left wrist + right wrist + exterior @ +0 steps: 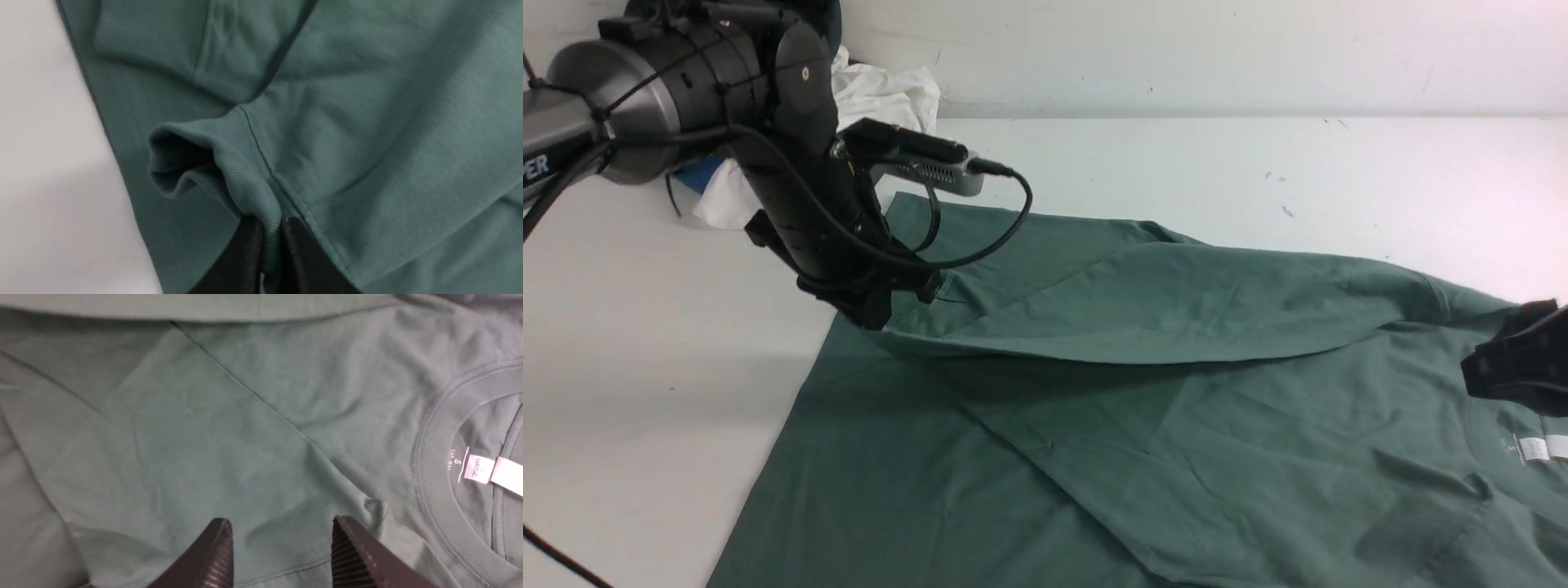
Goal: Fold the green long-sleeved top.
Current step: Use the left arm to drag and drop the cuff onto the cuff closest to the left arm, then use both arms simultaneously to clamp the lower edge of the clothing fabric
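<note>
The large sage-green cotton jersey long-sleeved top (pixel 1176 457) lies spread across the white worktop (pixel 645 367). The left fingers (pixel 241 261) are clamped on its ribbed cuff (pixel 245 188), holding the sleeve raised over the body. The right fingers (pixel 212 555) stand apart above the chest, near the neckline, holding nothing.

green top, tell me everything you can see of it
The green long-sleeved top is soft sage jersey, spread creased on the white table, with ribbed collar and white neck label. One sleeve is raised across the body, its ribbed cuff pinched in the shut left gripper. The right gripper hangs open by the collar.
</note>
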Motion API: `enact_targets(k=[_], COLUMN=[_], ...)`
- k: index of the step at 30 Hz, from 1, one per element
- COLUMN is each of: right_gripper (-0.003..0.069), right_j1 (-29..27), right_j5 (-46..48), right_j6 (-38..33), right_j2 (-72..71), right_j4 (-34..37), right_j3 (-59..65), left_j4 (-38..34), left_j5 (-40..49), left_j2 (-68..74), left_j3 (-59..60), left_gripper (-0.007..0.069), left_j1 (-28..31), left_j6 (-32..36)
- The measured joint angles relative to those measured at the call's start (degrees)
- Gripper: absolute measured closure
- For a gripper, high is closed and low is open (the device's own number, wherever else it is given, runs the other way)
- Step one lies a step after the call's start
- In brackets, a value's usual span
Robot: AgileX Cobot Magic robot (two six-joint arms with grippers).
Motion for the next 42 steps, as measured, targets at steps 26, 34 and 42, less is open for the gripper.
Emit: enact_targets(k=[26, 34, 42], right_gripper=[0.0344, 0.0344, 0.0344], right_j1=[11.81, 20.31, 22.40], right_j5=[11.70, 14.06, 14.13], right_j6=[-2.86, -4.35, -4.92], right_j2=[-2.38, -6.07, -6.98], right_j4=[3.63, 4.12, 3.30], right_j3=[0.00, 0.00, 0.00], left_j4=[5.91, 6.21, 8.63], left_j5=[5.37, 8.26, 3.33], left_j2=[-7.56, -20.69, -22.30], left_j3=[8.11, 23.01, 40.18], left_gripper=[0.0185, 0.0197, 0.0202], left_j1=[-2.30, -9.75, -9.91], left_j6=[0.92, 6.18, 19.93])
